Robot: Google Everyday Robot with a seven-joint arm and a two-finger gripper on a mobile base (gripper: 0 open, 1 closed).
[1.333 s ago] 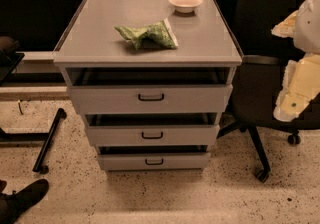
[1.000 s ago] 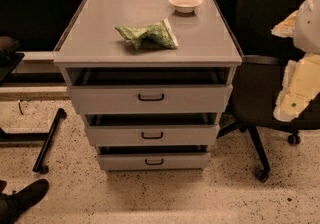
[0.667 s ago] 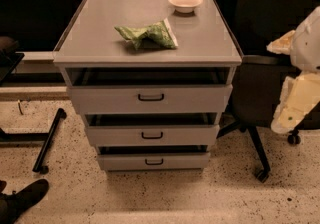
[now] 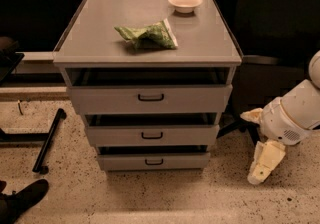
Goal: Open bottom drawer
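The bottom drawer (image 4: 154, 161) is the narrowest grey front at the foot of the cabinet, just above the floor, with a small black loop handle (image 4: 154, 161) at its centre. It stands slightly out from the cabinet, with a dark gap above it. My gripper (image 4: 265, 160) hangs from the white arm (image 4: 295, 113) low at the right, near the speckled floor. It is to the right of the bottom drawer at about its height, apart from the cabinet and holding nothing that I can see.
The mid drawer (image 4: 152, 135) and the top drawer (image 4: 150, 98) sit above. A green bag (image 4: 147, 34) and a white bowl (image 4: 185, 2) lie on the cabinet top. A black office chair (image 4: 280, 43) stands behind my arm. A black shoe (image 4: 22, 200) and a stand leg (image 4: 49, 140) are at the left.
My arm and gripper have moved down from about the top drawer's height to near the floor, right of the cabinet. The drawers have not moved.
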